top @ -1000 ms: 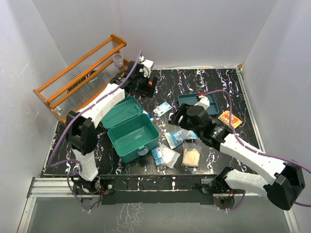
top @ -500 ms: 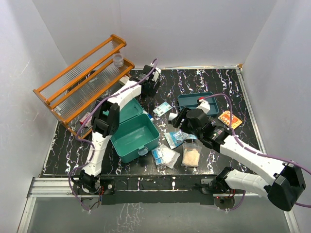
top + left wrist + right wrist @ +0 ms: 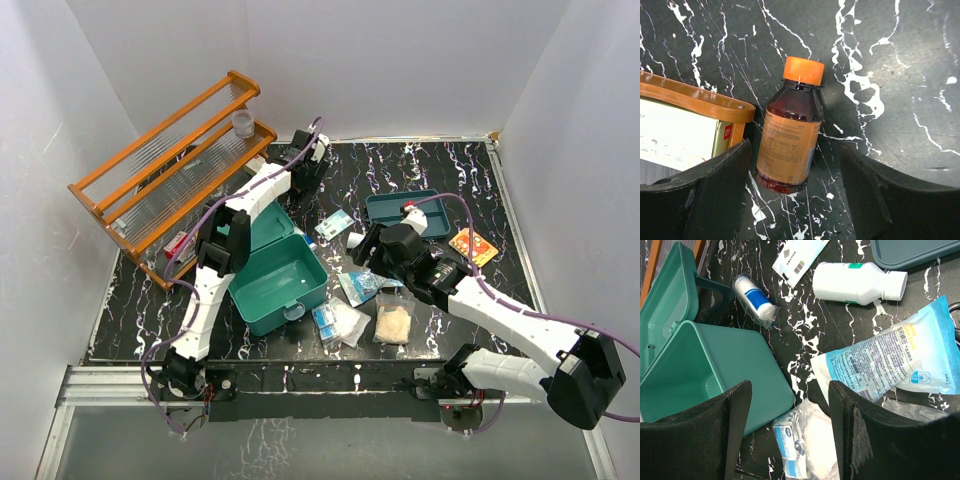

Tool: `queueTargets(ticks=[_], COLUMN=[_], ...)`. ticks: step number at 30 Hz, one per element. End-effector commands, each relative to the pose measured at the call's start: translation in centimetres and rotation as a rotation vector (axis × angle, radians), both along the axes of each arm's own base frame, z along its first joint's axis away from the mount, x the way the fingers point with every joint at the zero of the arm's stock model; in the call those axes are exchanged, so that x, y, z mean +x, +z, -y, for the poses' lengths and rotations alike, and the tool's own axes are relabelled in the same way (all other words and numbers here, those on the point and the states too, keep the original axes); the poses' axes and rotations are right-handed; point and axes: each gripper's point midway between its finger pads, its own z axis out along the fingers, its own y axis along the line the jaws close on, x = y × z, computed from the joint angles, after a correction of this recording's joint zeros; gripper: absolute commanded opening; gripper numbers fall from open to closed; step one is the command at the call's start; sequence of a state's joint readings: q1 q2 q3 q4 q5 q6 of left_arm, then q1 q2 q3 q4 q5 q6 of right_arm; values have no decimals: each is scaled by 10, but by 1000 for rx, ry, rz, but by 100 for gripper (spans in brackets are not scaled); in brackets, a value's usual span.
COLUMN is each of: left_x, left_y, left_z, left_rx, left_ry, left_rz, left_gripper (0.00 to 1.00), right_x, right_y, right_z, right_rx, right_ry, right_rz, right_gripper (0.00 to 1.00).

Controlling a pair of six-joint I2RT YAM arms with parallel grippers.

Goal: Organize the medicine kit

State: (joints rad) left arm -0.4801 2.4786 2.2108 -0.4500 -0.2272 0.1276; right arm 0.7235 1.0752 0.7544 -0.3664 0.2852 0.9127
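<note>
On a black marble-patterned table (image 3: 470, 170), an orange wooden rack (image 3: 150, 170) stands along the far-left edge. The medicine kit (image 3: 270, 318), a teal box, sits left of the table's centre near the front edge. Its lid is thrown back toward the rack, and no items can be seen inside.

The left arm reaches over the kit to the far side of the table. There the left hand (image 3: 795, 149) is released, its jaws spread to either side of a brown bottle (image 3: 787, 140) with a gap on both flanks. The bottle lies on the table, its orange cap (image 3: 803, 70) pointing away from the hand, just beside the rack's wooden end rail.

The right hand (image 3: 790, 385) hangs above the table just right of the kit, jaws apart and gripping nothing.

A shallow teal tray (image 3: 395, 208) sits beyond it, right of the table's middle. A blue-and-white pouch (image 3: 890, 365) lies under the right hand, with clear packets near the front edge. A white bottle (image 3: 857, 282) lies on its side between pouch and tray. A small blue-banded roll (image 3: 756, 302) rests near the kit's far corner.
</note>
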Motion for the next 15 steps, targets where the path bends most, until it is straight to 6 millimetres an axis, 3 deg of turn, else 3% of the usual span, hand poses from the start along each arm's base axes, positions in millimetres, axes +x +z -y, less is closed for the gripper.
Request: queueTargets(ticks=[1, 6, 10, 15], left_x=[4, 2, 2, -2], left_y=[1, -9, -11, -2], left_z=[-4, -4, -2, 1], left_rx=[-5, -12, -24, -68], left_ry=[2, 11, 10, 31], left_rz=[-5, -27, -33, -40], left_gripper=[67, 56, 53, 42], right_x=[7, 8, 7, 8], right_y=[9, 7, 6, 12], right_z=[-3, -3, 0, 0], right_rx=[28, 23, 25, 30], right_ry=[-11, -11, -24, -28], right_rz=[33, 27, 29, 41], right_gripper=[60, 59, 59, 59])
